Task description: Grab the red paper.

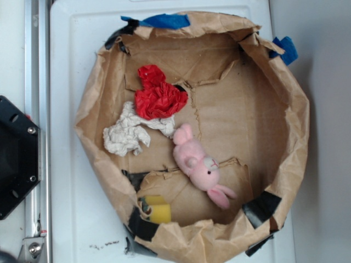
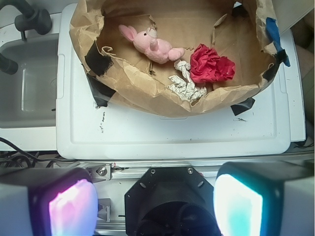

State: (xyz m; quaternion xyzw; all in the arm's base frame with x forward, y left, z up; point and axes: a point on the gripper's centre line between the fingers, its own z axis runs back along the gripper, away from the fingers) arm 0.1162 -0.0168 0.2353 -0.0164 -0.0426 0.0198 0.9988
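Note:
The red paper (image 1: 159,96) (image 2: 211,64) is a bright red crumpled wad lying inside a brown paper basin (image 1: 285,98) (image 2: 142,96), toward its upper left in the exterior view. An off-white paper wad (image 1: 129,133) (image 2: 186,87) touches it, and a pink plush bunny (image 1: 198,164) (image 2: 152,44) lies beside them. My gripper (image 2: 155,204) shows only in the wrist view, open, with nothing between its glowing pads (image 2: 71,206). It hangs over the black arm base (image 2: 170,201), well short of the basin and the red paper.
The basin sits on a white tray (image 1: 71,181) (image 2: 172,132). A yellow block (image 1: 157,209) lies at the basin's lower edge. Black and blue tape patches (image 1: 164,21) mark the rim. The black arm base (image 1: 16,156) and a metal rail (image 1: 35,82) lie left; a grey sink (image 2: 24,88) shows in the wrist view.

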